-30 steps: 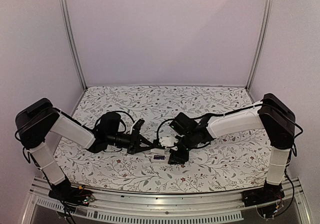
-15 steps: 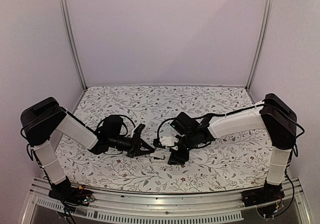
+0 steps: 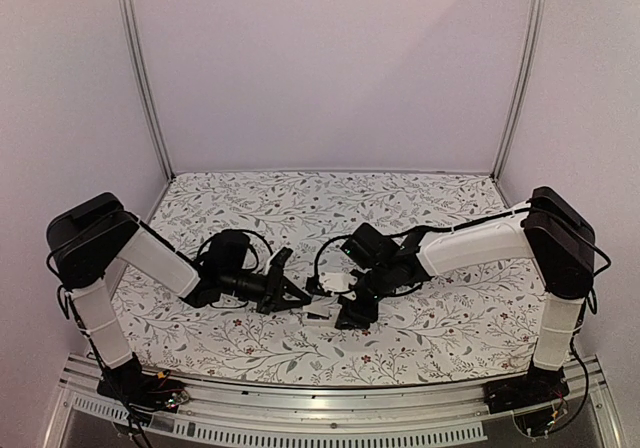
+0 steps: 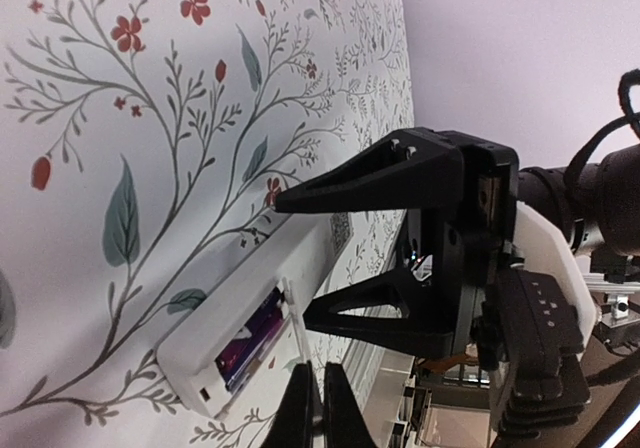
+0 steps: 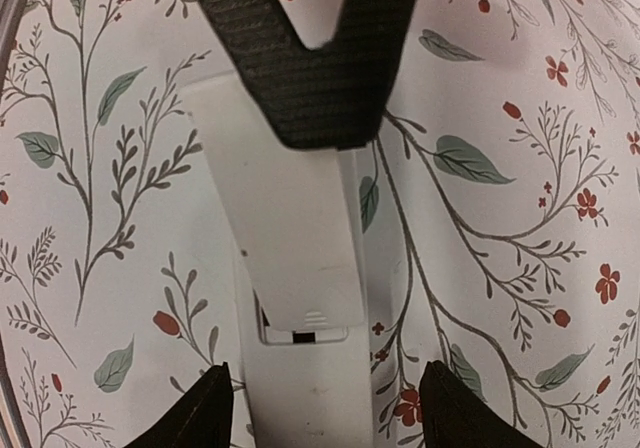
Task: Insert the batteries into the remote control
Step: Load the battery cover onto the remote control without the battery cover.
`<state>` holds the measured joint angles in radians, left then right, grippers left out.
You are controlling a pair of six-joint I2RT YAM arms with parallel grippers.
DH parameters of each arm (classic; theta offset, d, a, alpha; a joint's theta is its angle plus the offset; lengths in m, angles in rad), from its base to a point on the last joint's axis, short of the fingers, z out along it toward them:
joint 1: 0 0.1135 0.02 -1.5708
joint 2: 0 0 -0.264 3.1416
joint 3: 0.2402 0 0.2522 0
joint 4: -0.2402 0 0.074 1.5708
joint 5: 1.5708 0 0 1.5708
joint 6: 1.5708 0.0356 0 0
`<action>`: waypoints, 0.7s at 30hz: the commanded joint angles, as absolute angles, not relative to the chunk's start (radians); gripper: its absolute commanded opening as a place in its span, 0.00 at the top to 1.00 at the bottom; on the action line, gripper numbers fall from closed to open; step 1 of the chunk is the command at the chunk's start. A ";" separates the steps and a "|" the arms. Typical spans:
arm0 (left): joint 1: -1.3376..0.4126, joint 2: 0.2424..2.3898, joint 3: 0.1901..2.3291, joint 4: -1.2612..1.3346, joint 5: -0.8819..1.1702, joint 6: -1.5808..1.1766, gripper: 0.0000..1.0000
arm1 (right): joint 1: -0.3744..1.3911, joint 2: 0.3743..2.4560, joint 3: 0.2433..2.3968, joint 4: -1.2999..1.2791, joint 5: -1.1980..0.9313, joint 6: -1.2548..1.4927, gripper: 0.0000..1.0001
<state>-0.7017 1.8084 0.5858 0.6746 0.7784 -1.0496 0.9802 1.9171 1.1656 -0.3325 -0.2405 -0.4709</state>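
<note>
Near the front middle of the bench (image 3: 430, 218), seen from above, the remote control (image 3: 318, 317) lies between the left gripper (image 3: 298, 298) and the right gripper (image 3: 352, 318).

From the left wrist, the left gripper's fingers (image 4: 312, 413) are pressed together just beside the remote, where a dark purplish battery (image 4: 250, 333) shows in the compartment.

From the right wrist, the right gripper's fingers (image 5: 210, 413) stand apart, one on each side of the remote. A shorter white cover (image 5: 285, 238) is tilted over the remote, held by the left gripper.
</note>
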 commanded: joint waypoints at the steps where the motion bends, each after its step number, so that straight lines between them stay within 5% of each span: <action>1: -0.693 1.824 0.608 0.652 0.776 -1.032 1.00 | 0.972 1.910 1.191 -0.345 -0.263 -0.480 0.36; 21: -0.725 1.848 0.612 0.635 0.769 -1.034 1.00 | 0.972 1.935 1.216 -0.364 -0.272 -0.488 0.41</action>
